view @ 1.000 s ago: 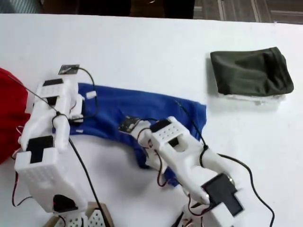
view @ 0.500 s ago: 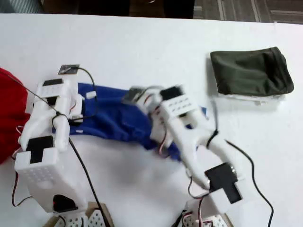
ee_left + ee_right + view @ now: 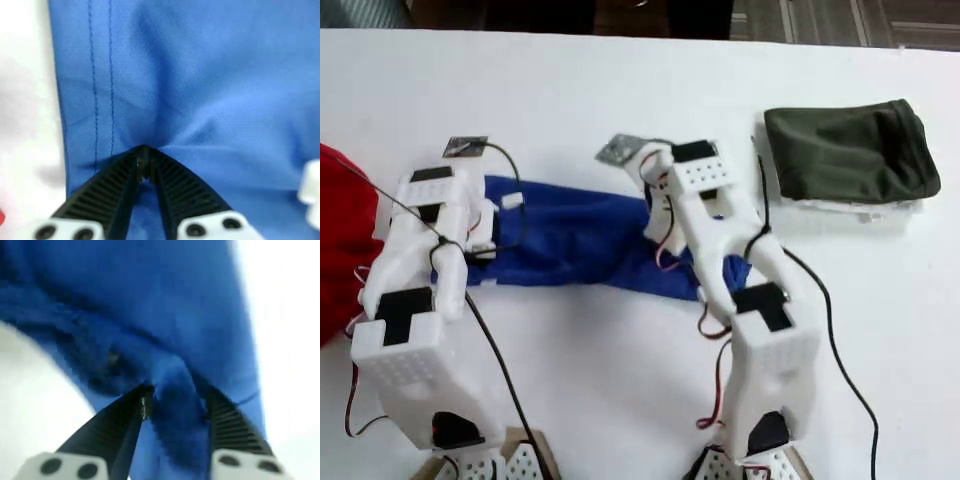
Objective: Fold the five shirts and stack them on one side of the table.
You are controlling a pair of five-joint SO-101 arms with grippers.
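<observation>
While both arms stand side by side at the near edge of the white table point(image 3: 620, 90), the blue shirt point(image 3: 570, 240) lies just beyond them, stretched in a rumpled band across the middle. The left gripper point(image 3: 144, 159) sits at the shirt's left end, its fingers pressed together and pinching a pucker of blue cloth beside a stitched hem. The right gripper point(image 3: 175, 396) is at the shirt's right end, its fingers parted around a thick fold of the same cloth, which it holds bunched between them. A red shirt point(image 3: 340, 240) lies heaped at the table's left edge, just beside the left arm. Farther back on the right, well apart from the blue shirt, a dark green shirt point(image 3: 845, 150) rests folded, with a pale layer point(image 3: 850, 208) under it, possibly another garment.
</observation>
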